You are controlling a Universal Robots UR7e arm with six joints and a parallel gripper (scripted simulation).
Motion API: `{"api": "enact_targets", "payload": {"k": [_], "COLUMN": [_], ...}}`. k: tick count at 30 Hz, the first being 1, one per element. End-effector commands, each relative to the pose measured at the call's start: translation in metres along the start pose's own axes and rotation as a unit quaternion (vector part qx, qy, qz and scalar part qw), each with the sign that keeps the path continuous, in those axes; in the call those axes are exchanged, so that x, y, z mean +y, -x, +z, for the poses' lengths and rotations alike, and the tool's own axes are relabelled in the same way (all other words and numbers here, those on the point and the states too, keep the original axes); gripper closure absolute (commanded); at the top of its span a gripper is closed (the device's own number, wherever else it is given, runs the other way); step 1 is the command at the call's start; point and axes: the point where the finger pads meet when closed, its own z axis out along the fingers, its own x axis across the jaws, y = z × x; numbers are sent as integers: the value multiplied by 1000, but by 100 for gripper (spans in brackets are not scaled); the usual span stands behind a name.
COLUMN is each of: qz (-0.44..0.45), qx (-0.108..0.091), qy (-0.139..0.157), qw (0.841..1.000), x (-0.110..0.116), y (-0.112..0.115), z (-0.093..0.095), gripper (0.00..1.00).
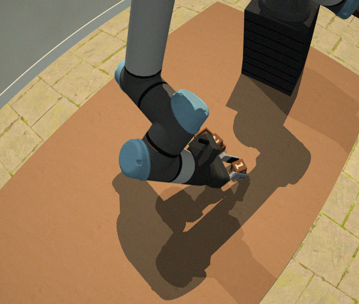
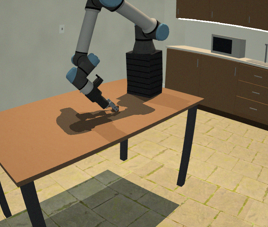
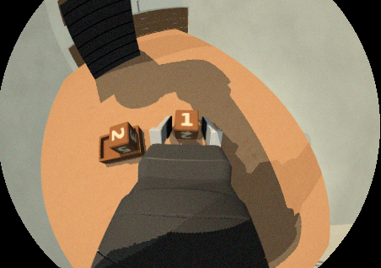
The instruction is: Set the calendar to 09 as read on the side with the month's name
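Observation:
A brown cube [image 1: 239, 165] [image 3: 186, 124] with a white 1 on top rests on the table [image 1: 75, 212] [image 2: 31, 136] outside the tray. My gripper [image 1: 236, 167] [image 2: 113, 107] [image 3: 186, 123] is tilted low over the table and open. Its fingers stand on both sides of this cube with small gaps. The small brown tray [image 1: 205, 131] [image 3: 120, 158] lies flat just to the left in the wrist view. It holds the second cube [image 1: 217, 138] [image 3: 119, 135], which shows a 2 on top there. The arm hides most of the tray in the top view. The month's name is not visible.
The arm's black ribbed pedestal [image 1: 274, 49] [image 2: 144, 73] [image 3: 103, 29] stands at the table's far end. The arm's wrist hangs low over the tray. Kitchen cabinets with a microwave [image 2: 228, 45] stand off the table to the right.

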Motion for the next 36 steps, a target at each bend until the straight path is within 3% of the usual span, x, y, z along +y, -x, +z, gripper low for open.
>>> {"api": "enact_targets", "payload": {"k": [1, 22, 36], "qz": [0, 0, 0], "qx": [0, 0, 0], "qy": [1, 1, 1], "qw": [1000, 1000, 1000], "x": [0, -1, -22], "y": [0, 0, 0], "z": [-1, -2, -22], "gripper": [0, 0, 0]}}
